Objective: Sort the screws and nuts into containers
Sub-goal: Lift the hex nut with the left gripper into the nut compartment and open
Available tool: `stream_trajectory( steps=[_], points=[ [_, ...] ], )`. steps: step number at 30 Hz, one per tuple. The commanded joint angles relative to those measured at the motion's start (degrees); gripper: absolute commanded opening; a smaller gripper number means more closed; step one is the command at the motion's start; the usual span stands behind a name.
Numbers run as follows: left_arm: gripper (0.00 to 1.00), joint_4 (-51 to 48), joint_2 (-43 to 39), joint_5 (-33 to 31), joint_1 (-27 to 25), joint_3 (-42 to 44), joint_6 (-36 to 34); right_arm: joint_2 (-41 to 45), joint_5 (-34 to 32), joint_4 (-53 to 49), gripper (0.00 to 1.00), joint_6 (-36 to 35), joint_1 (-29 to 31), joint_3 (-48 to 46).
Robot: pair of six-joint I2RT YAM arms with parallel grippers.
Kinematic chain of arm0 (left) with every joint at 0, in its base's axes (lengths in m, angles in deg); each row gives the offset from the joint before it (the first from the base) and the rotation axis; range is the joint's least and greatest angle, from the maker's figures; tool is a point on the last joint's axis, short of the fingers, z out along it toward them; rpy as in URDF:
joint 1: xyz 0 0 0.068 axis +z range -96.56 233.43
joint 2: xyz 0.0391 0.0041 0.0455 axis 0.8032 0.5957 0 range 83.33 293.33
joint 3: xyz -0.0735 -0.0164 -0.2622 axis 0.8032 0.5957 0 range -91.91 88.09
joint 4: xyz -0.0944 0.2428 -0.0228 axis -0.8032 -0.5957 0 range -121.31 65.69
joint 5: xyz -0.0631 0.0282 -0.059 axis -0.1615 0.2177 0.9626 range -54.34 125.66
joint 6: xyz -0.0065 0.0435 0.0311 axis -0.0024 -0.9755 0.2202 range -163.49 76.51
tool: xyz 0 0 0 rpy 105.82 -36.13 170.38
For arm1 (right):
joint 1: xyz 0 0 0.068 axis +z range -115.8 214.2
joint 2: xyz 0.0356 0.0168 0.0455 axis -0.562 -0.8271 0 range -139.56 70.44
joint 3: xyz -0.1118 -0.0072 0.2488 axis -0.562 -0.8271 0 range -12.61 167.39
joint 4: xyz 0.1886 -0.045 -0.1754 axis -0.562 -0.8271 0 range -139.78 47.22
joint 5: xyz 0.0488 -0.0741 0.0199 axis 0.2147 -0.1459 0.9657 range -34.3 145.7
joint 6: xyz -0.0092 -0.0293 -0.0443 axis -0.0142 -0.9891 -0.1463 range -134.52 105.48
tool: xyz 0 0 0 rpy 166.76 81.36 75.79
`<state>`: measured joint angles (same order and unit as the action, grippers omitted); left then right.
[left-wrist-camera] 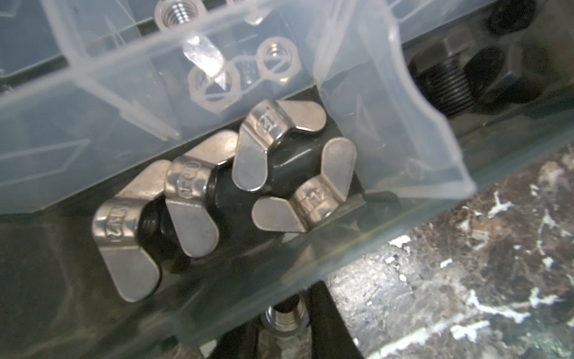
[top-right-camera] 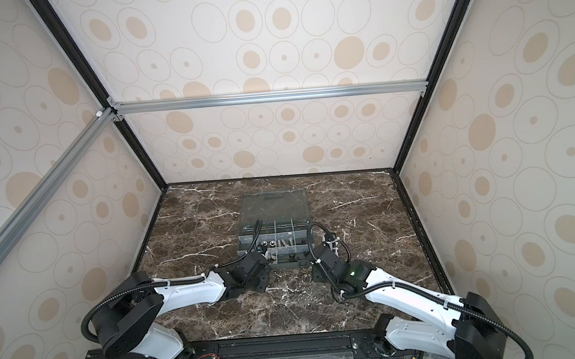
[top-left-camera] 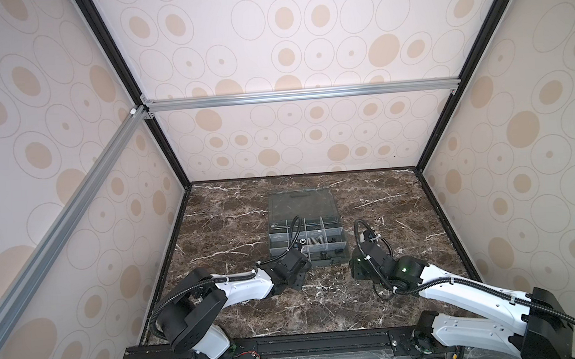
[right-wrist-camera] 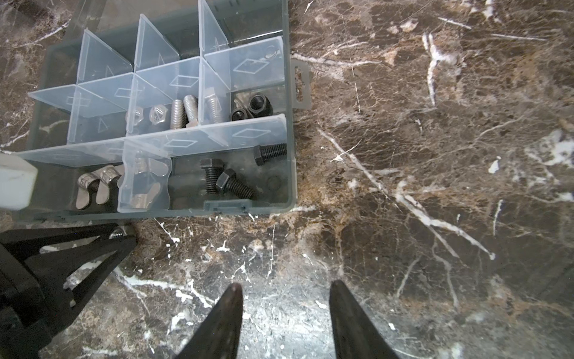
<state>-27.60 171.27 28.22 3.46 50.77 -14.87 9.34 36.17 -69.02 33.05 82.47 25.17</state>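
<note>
Wing nuts point(left-wrist-camera: 270, 124) 4 | black screws point(right-wrist-camera: 231, 183) 3 | black nuts point(right-wrist-camera: 259, 104) 2

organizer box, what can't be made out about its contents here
Far compartments: right wrist view, behind frosted dividers, cut by the top edge.
Wing nuts: right wrist view, some blurred behind one; left arm covers them in both top views.
Left gripper on the hex nut: left wrist view, fingers cut by the bottom edge.
Screws: too small to count in both top views.
</note>
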Motion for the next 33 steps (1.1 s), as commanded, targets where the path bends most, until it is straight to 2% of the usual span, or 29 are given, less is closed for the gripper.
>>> stream_trajectory(
  steps=[1, 7, 15, 21, 25, 33],
  points=[
    [0.22, -1.8, -0.8, -0.2, -0.7, 1.2, -0.3, 0.9, -0.9, -1.2, 0.49, 0.9, -0.3, -0.3],
    [0.20, -3.6, -4.4, 0.7, -1.0, 2.3, -0.1, 1.0, -1.3, -2.2, 0.49, 0.5, -0.4, 0.5],
    [0.19, -5.2, -13.6, 3.3, -1.1, 3.2, -1.4, 1.6, -2.1, -2.6, 0.49, 0.6, -0.3, -0.1],
    [0.20, -3.7, -17.7, 2.9, -0.8, -1.1, -3.3, 1.0, -3.3, -2.0, 0.49, 0.6, -0.3, -0.1],
    [0.20, -0.7, -16.0, 0.5, 1.7, -6.0, -5.8, 0.2, -3.8, -2.2, 0.49, -0.2, -0.3, 1.1],
    [0.21, 1.4, -2.8, 1.6, 9.4, -15.8, -8.7, 0.3, -3.9, -3.2, 0.49, -0.2, -0.3, 1.4]
  ],
)
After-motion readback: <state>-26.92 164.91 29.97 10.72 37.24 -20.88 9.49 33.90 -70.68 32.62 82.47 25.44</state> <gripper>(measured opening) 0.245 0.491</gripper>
